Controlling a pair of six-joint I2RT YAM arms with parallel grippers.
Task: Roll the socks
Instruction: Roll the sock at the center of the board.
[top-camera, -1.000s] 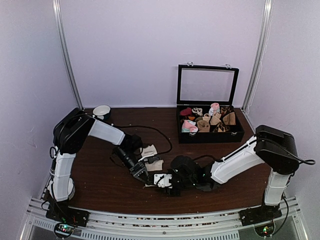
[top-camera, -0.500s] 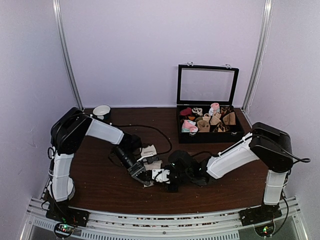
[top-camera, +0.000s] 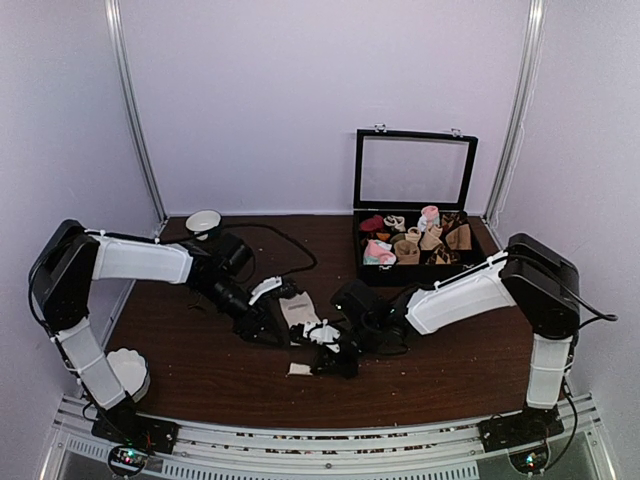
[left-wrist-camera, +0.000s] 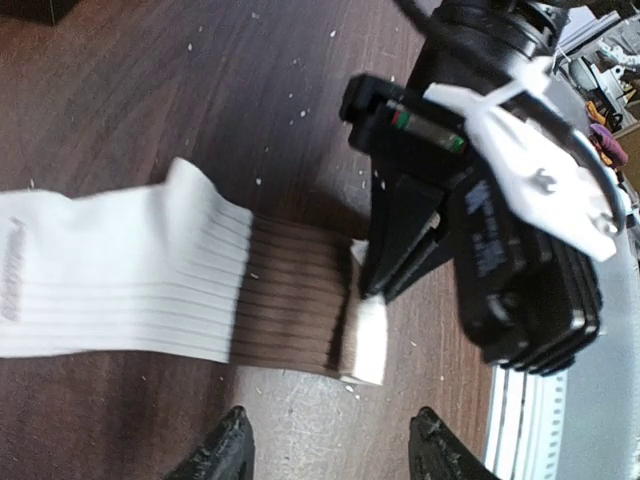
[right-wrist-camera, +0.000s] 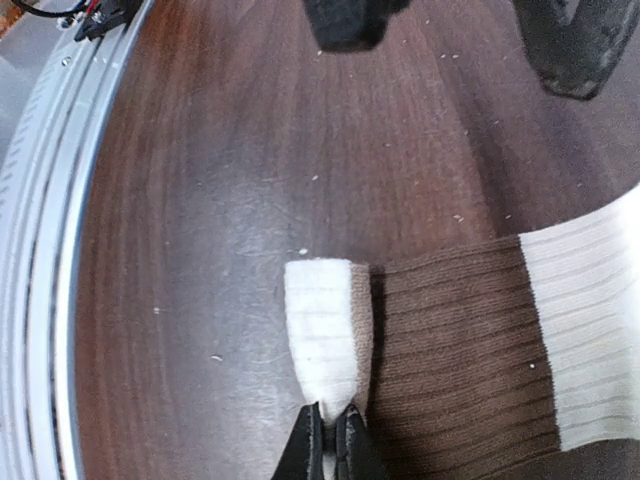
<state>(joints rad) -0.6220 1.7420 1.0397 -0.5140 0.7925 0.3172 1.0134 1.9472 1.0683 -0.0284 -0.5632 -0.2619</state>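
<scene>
Right tool (right-wrist-camera: 328, 440) pinching the folded end of the sock (right-wrist-camera: 450, 340)
It lies flat on the worktop (right-wrist-camera: 200, 200), fold toward 6 o'clock, clamped so the roll can start; left tool (left-wrist-camera: 335, 452) hangs open above, holding nothing.

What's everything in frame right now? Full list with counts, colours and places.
cream and brown ribbed fabric sock: one seen, can't tell if a second lies under it; flat mid-table, whitish cuff toward the near edge
dark brown wooden table: one, under everything
black compartment box with open glass lid: one, far right of the table
rolled socks: several; pink, tan, white; in the box compartments
white bowls: two, far left corner and near left corner
black cable: one, trailing across the table behind the left arm
left gripper: black, open, empty, close by the sock
right gripper: black, shut on the sock's cuff end
</scene>
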